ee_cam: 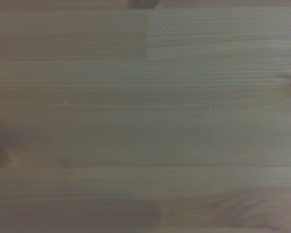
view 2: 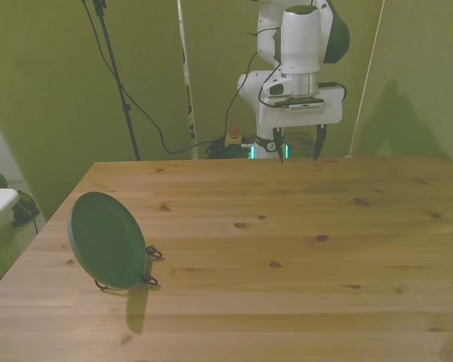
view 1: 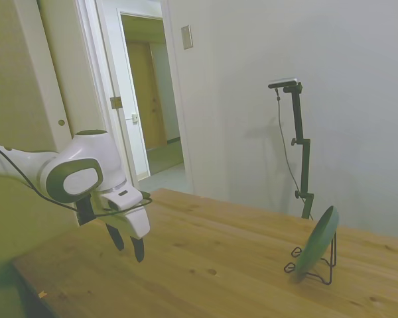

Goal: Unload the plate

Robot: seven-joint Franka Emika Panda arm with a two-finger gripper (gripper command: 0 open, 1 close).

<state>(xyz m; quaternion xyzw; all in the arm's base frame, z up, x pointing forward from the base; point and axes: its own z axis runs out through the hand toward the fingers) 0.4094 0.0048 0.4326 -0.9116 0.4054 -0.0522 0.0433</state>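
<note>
plate stands on edge, leaning in the wire rack near the table's edge at the front view's left | gripper empty, fingers spread apart, above far table edge, well apart from plate | wrist view: blurred bare wood only

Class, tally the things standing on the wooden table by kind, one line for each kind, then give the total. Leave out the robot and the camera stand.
Dark green plate: 1
Black wire rack holding the plate on edge: 1
Total: 2
</note>
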